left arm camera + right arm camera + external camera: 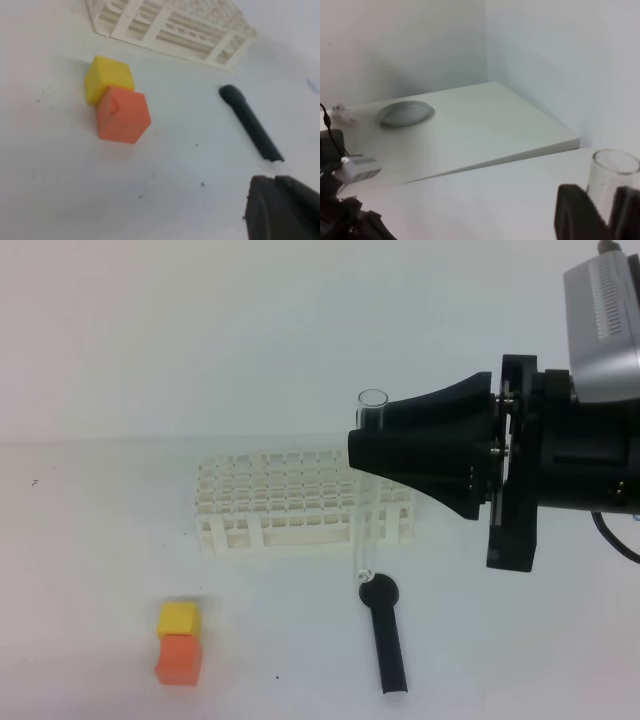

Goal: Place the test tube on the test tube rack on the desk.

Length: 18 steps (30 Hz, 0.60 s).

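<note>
Test tube [371, 410], clear glass with round open rim, stands upright, clamped between right fingers [362, 452]; left fingers [272, 181] closed.

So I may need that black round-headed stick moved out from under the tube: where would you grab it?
Grip the black stick mid-shaft, coming from above with fingers across its width. It lies flat on the desk, the shaft is straight and narrow, and its round head sits right by the test tube bottom, so stay clear of that end.

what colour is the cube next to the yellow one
Orange, touching the yellow cube; clearest in the left wrist view.
</note>
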Each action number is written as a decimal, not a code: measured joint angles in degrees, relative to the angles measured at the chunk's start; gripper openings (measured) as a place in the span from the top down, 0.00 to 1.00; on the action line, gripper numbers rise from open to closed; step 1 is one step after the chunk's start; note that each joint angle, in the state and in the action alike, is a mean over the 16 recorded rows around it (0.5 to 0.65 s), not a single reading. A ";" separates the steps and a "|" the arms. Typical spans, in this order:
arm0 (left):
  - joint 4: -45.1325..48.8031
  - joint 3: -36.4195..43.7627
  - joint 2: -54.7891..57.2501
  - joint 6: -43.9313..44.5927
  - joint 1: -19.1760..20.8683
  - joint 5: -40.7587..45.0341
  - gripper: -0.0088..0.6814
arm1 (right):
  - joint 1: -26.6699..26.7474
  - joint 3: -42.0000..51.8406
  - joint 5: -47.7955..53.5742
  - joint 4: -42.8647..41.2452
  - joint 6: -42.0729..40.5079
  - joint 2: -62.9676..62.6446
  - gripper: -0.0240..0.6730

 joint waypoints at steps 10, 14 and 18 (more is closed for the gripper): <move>0.01 0.00 0.00 14.40 0.00 2.08 0.98 | 0.00 0.00 -1.04 0.00 -1.76 0.00 0.79; 0.01 0.00 0.00 15.61 0.00 2.09 0.98 | 0.00 0.00 -4.42 0.01 -3.50 0.03 0.79; -0.02 -0.11 0.00 15.73 0.00 2.03 0.98 | 0.00 0.00 -10.49 0.09 -5.66 0.26 0.79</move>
